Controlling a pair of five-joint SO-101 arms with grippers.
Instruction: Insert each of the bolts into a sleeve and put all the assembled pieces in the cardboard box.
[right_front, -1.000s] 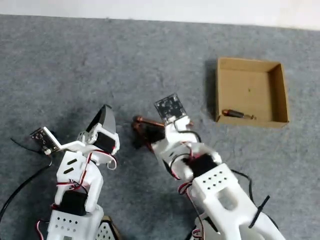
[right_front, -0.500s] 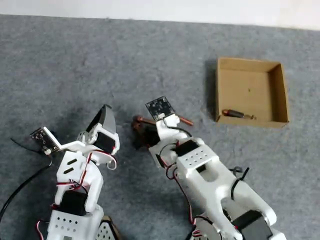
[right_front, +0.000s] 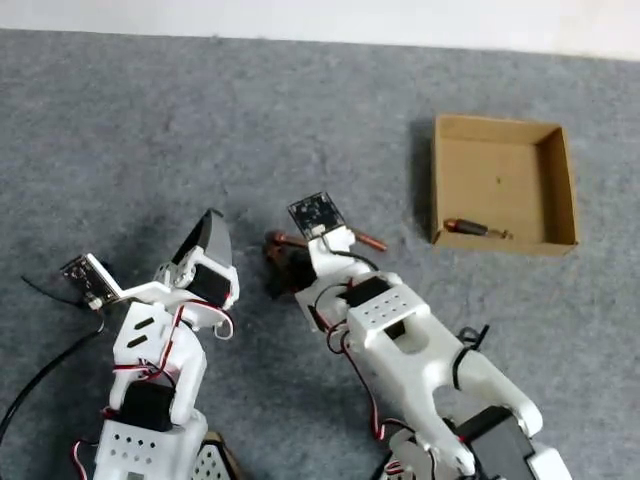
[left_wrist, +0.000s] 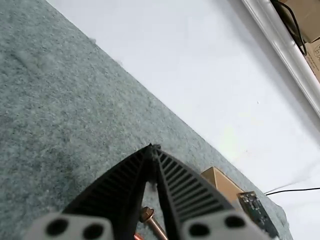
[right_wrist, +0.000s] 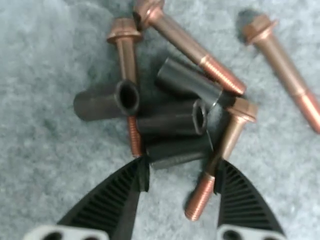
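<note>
Several black sleeves and copper bolts lie in a heap on the grey mat. My right gripper (right_wrist: 181, 174) hangs open just over this heap, with one sleeve (right_wrist: 177, 148) and the threaded end of a bolt (right_wrist: 224, 150) lying between its fingertips. More sleeves (right_wrist: 172, 120) (right_wrist: 104, 100) and bolts (right_wrist: 125, 47) (right_wrist: 279, 55) lie just beyond. In the high view the heap (right_front: 283, 262) sits under the right arm's wrist, with a stray bolt (right_front: 371, 240) beside it. My left gripper (right_front: 212, 232) is shut and empty, held above the mat left of the heap. The cardboard box (right_front: 555, 190) holds one assembled piece (right_front: 476, 228).
The box stands at the back right, a short way from the heap. Open grey mat stretches behind and to the left of both arms. The mat's far edge (right_front: 320, 40) meets a white floor. In the left wrist view the box corner (left_wrist: 220, 180) shows past the shut fingers.
The right arm has come down over the heap. The left arm has kept still.
</note>
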